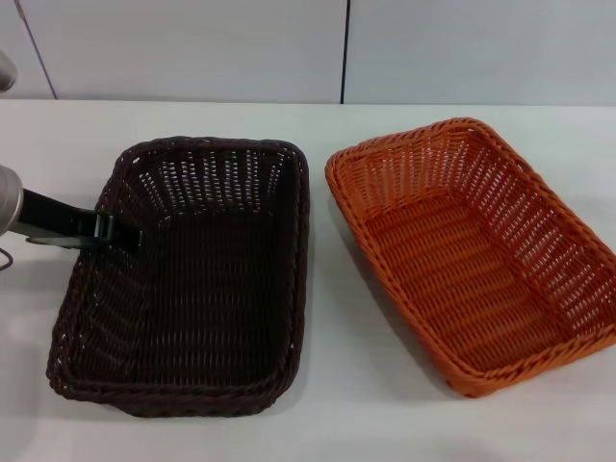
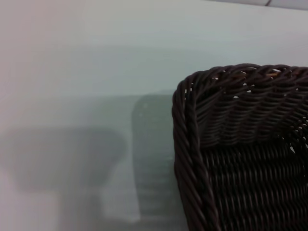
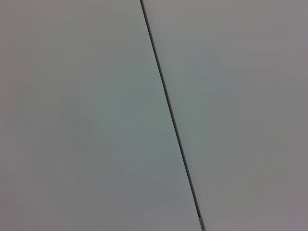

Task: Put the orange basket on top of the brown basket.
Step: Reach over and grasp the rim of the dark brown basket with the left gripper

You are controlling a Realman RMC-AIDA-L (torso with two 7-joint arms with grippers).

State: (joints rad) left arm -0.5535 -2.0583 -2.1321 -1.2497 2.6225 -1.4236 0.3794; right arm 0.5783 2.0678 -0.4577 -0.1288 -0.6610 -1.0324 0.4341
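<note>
The brown basket point(image 1: 192, 279) sits on the left half of the white table, open side up and empty. The orange basket point(image 1: 472, 250) sits to its right, apart from it, also empty and turned slightly. My left gripper point(image 1: 120, 234) reaches in from the left edge and is at the brown basket's left rim, its tip just over the rim. The left wrist view shows one corner of the brown basket point(image 2: 240, 149) and bare table beside it. My right gripper is out of view; the right wrist view shows only pale panels.
The white table point(image 1: 327, 404) runs under both baskets, with a strip of it between them. A pale panelled wall point(image 1: 192, 48) with a dark vertical seam point(image 1: 344, 48) stands behind the table.
</note>
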